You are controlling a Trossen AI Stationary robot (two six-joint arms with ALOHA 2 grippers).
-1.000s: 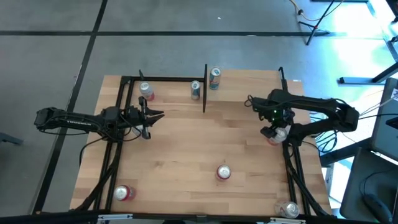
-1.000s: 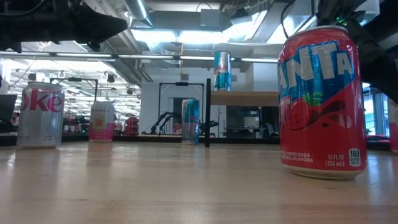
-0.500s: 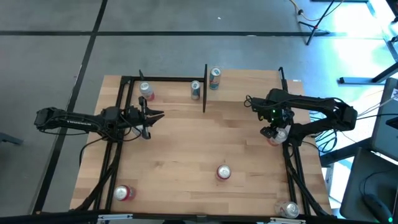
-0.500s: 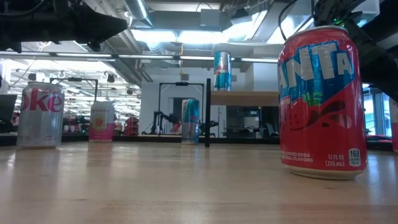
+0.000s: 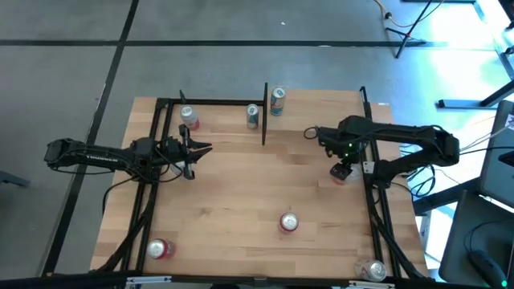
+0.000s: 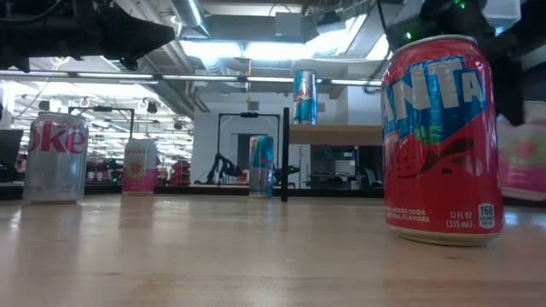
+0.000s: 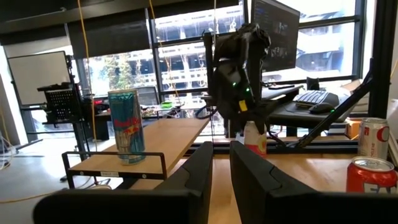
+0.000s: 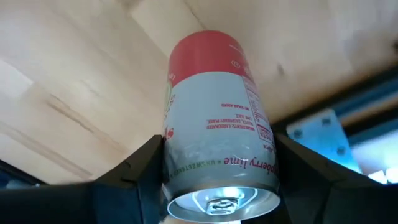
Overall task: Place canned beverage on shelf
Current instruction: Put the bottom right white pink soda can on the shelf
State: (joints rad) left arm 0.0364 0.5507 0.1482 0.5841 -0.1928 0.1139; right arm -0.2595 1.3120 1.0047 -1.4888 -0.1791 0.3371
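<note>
My right gripper (image 5: 341, 170) is shut on a white-and-red can (image 8: 211, 124) at the table's right, in front of the shelf. The can also shows in the low view (image 6: 525, 158) and in the left wrist view (image 7: 255, 138). The shelf (image 5: 321, 103) is a small light-wood board between black posts at the far right, and a blue-and-silver can (image 5: 277, 100) stands upright on its left end. My left gripper (image 5: 195, 152) is shut and empty at the table's left, pointing toward the right. My right gripper pinches the can between its two fingers, on opposite sides of the wall near the top end (image 8: 177, 165). The fingers come from above, pointing down. The can hangs roughly upright, red bottom end (image 8: 205, 50) down. I cannot tell whether that end touches the table.
A red can (image 5: 288, 222) stands at the near middle, and other cans stand at the near left (image 5: 159, 249) and near right (image 5: 373, 270). Two more cans (image 5: 187, 116) (image 5: 252, 116) stand at the far left, beside a black post (image 5: 264, 112) and black frame bars.
My right gripper has carried the white-and-red can a short way toward the table's left edge. The can stays roughly upright in the hold.
</note>
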